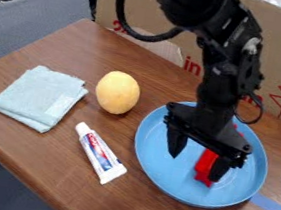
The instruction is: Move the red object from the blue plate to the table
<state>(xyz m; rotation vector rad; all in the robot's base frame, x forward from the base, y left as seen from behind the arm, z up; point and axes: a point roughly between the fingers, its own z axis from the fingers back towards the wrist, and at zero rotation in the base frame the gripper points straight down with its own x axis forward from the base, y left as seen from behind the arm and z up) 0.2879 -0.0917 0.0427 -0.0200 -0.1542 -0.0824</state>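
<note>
Gripper points down into the plate, jaws spread wide, straddling the red block without pinching it. Block lies in the plate's right half. Ball, tube and cloth sit left of the plate on the table.

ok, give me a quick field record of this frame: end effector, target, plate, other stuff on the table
end effector: open, pointing down, low over the plate, fingers either side of the red block's lower end
red object: lying on the plate, right of centre, not lifted
blue plate: on the table, front right
others: yellow ball, teal cloth, toothpaste tube, all left of the plate
</note>
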